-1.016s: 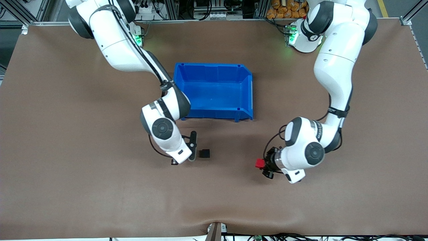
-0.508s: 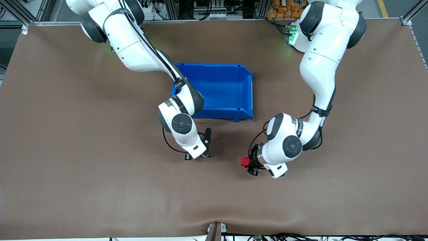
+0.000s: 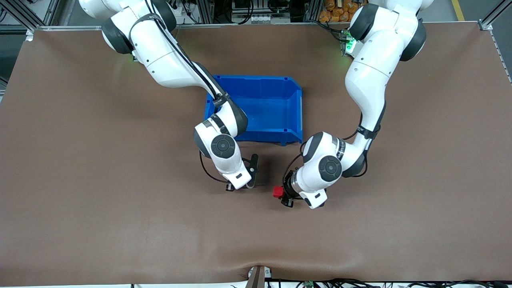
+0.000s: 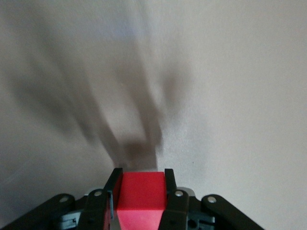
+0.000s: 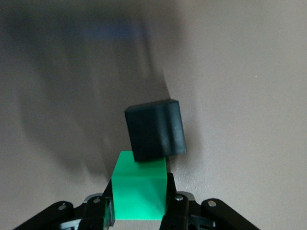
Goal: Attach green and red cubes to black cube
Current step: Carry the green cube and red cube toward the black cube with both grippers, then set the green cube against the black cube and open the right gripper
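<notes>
Gripper-held green cube (image 5: pixel 139 191) against black cube (image 5: pixel 156 129)

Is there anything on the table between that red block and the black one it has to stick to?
Nothing visible. The left gripper holds the red cube; only bare table separates it from the right gripper, where the black cube already touches the green cube.

A lab: aluminium framing (image 3: pixel 24 16), cabling, brown-covered table (image 3: pixel 80 200).
</notes>
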Motion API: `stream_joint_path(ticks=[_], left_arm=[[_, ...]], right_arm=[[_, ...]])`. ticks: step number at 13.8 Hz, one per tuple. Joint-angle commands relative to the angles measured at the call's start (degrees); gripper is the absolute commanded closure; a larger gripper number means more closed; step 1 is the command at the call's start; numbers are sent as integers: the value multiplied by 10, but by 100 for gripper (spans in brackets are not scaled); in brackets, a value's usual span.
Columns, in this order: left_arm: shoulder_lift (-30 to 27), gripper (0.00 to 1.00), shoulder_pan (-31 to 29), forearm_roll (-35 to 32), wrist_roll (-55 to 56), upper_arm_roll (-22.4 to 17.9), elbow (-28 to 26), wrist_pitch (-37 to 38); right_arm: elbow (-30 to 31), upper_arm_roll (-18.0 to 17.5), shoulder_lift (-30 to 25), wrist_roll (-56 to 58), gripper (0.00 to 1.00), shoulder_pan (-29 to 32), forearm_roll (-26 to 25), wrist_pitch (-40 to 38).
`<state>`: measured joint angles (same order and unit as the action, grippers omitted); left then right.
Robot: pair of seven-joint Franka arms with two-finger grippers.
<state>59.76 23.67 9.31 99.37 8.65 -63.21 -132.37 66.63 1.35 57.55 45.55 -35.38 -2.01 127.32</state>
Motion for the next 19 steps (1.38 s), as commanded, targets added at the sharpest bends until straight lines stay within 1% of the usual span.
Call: stream_joint_path(ticks=[1,2,5,7,9,11,13,16,19], left_arm=[[23,100,17,14,2,-3,27,-29],[24,100,28,14,2,-4,27,-38],[26,100,33,16,7,2,27,-40],[26,100,36,17,8,3,27,-47],[32,100,41,19,8,2,27,-55],[33,100,46,33,12,2,27,-61],[37,100,47,34,11,1,27,-62],[46,100,52,34,12,3,27,-75],[46,100,58,35,13,3,27,-79]], right_arm=[[-34,1,26,-14,0,-4,-9,5],[-33,2,26,-16,0,-5,-9,6],[-28,2,20,-14,0,-3,-13,-1],[-21,3,-1,-8,0,6,-12,-13],[-13,4,-23,-8,0,6,-12,-59],[1,4,-58,-6,0,12,-7,-105],[11,4,-88,-6,0,15,-6,-135],[12,4,-117,-5,0,60,-3,-203],[14,5,-151,-7,0,98,-3,-240]])
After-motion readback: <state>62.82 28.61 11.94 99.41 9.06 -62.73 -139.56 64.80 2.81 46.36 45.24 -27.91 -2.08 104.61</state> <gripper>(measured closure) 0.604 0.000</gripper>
